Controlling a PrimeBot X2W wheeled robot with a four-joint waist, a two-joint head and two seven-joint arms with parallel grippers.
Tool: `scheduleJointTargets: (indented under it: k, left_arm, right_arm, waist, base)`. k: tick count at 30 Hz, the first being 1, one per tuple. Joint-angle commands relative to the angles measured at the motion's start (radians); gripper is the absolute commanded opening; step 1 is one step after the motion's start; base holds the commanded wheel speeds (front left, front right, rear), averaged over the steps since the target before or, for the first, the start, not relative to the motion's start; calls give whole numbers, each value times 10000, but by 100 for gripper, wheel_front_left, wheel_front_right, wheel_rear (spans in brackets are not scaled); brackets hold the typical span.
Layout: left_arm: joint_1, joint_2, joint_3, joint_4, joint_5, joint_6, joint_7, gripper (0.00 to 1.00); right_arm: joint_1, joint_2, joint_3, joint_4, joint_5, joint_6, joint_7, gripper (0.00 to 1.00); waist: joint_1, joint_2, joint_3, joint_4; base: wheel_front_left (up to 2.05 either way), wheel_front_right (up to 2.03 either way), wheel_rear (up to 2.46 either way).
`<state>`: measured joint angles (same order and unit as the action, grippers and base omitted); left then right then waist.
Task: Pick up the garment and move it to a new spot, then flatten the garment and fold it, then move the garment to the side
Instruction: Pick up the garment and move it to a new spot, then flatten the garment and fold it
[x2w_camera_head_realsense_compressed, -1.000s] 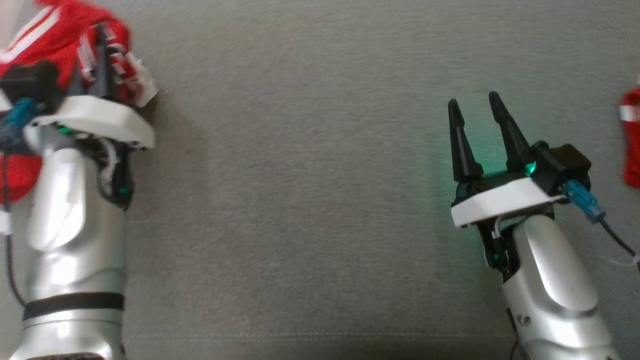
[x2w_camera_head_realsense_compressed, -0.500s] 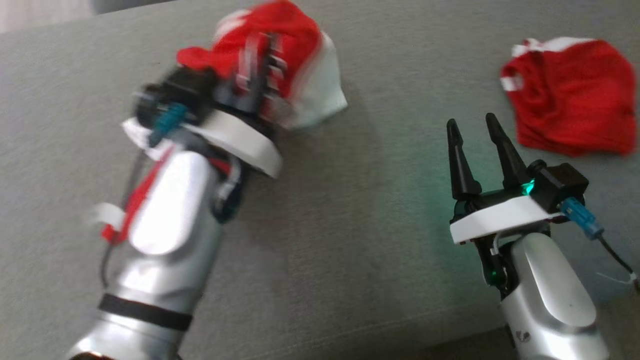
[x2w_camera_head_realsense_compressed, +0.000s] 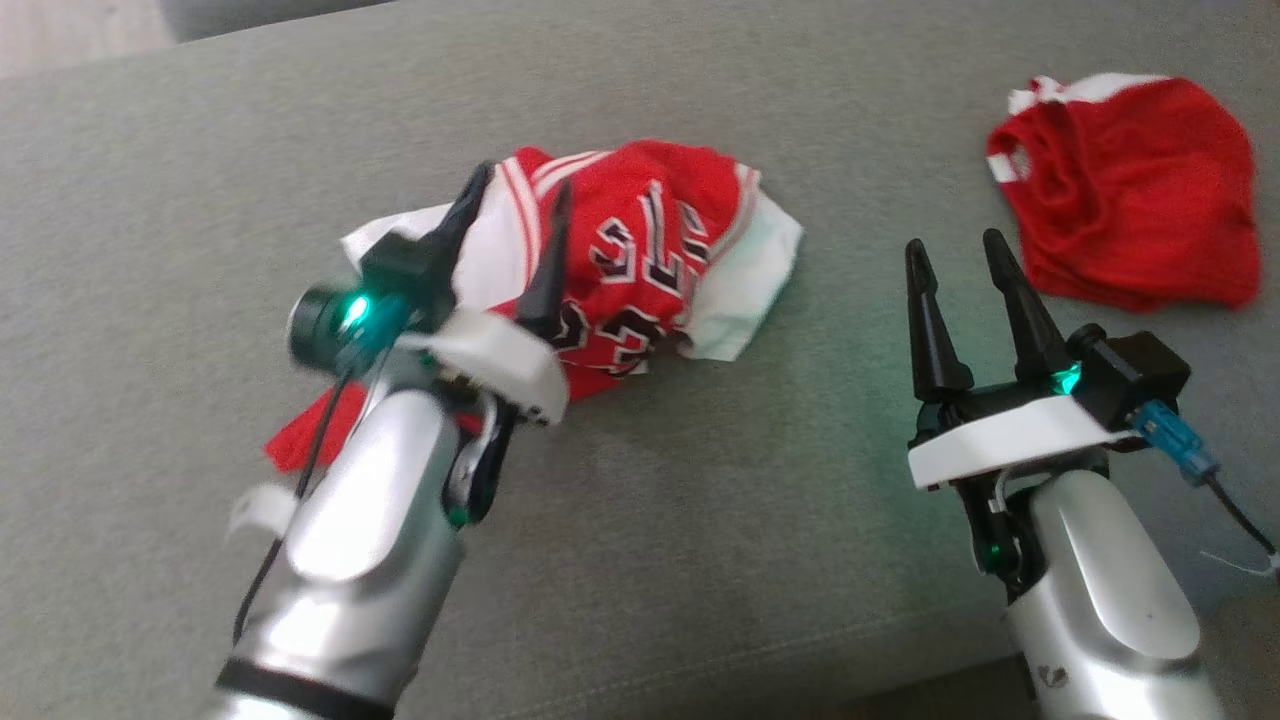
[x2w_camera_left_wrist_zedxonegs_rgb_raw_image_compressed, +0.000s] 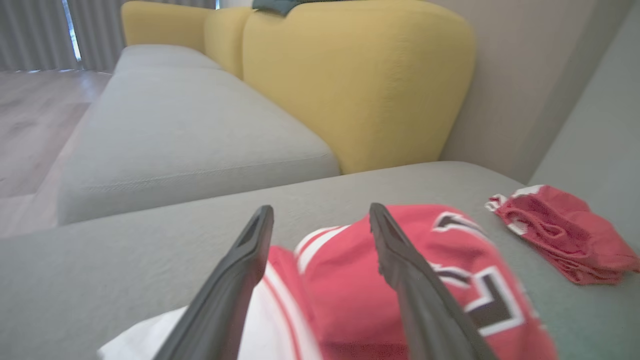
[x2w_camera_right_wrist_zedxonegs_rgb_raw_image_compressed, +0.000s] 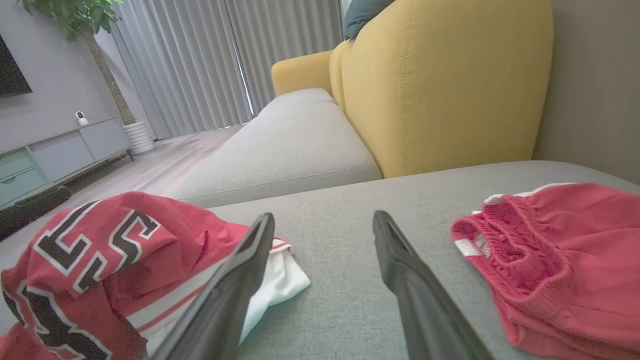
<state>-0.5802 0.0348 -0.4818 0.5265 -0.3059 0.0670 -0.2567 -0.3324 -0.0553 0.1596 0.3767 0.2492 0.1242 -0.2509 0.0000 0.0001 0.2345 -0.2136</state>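
**On the grey sofa seat, a crumpled red jersey under spread jaws**

On the sofa seat (x2w_camera_head_realsense_compressed: 700, 560) (x2w_camera_left_wrist_zedxonegs_rgb_raw_image_compressed: 100, 280) (x2w_camera_right_wrist_zedxonegs_rgb_raw_image_compressed: 340, 200), the jersey (x2w_camera_head_realsense_compressed: 640, 230) (x2w_camera_left_wrist_zedxonegs_rgb_raw_image_compressed: 345, 290) (x2w_camera_right_wrist_zedxonegs_rgb_raw_image_compressed: 115, 250) lies in a loose heap, bunched and not flat. It is bright red with large black numerals outlined in white (the folds break them up, so the number cannot be read for sure). White stripes run along one edge, and white fabric, maybe lining or trim, sticks out on two sides of the pile. A red tail of cloth trails from the jersey's near left side, partly hidden behind the left forearm.

The left gripper (x2w_camera_head_realsense_compressed: 523, 182) (x2w_camera_left_wrist_zedxonegs_rgb_raw_image_compressed: 321, 210) sits over the jersey's left part, its jaws wide apart. The cloth shows between and beneath the two dark fingers, and neither finger pinches it. The right gripper (x2w_camera_head_realsense_compressed: 951, 242) (x2w_camera_right_wrist_zedxonegs_rgb_raw_image_compressed: 324, 216) hovers to the right of the jersey and well clear of it, over bare grey upholstery. Its jaws are also wide apart and hold nothing.

Farther right of the jersey, well apart from it, lies a second red garment (x2w_camera_head_realsense_compressed: 1130, 220) (x2w_camera_left_wrist_zedxonegs_rgb_raw_image_compressed: 565, 235) (x2w_camera_right_wrist_zedxonegs_rgb_raw_image_compressed: 555, 250). It is crumpled, with a gathered waistband and a strip of white trim. Beyond the jersey, in both wrist views, stands a yellow backrest (x2w_camera_left_wrist_zedxonegs_rgb_raw_image_compressed: 360, 80) (x2w_camera_right_wrist_zedxonegs_rgb_raw_image_compressed: 440, 85).
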Motion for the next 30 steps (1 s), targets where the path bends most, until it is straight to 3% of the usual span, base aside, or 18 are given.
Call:
scheduleJointTargets:
  k: [1,14,21,30]
  left_arm:
    - [41,247,533,-379,128,106,-51,100]
    - [2723,314,2547,-1638,874,497,-51,100]
    - [4397,215,3528,-2437,1114,525,-51,100]
    - [5268,160,3502,-2841,1239,336,-51,100]
  right_arm:
    - [56,51,181,-355,9,65,-108,100]
    - [294,51,-120,-79,-225,65,-108,100]
    - [701,51,-324,94,-252,65,-108,100]
    - [977,51,-755,288,-467,65,-108,100]
  waist:
    - [0,-1,-83,321]
    - [0,-1,-601,1641]
    - [0,-1,-1060,1984]
    - [0,-1,-1015,2193]
  base:
    - [0,0,0]
    - [0,0,0]
    - [0,0,0]
    - [0,0,0]
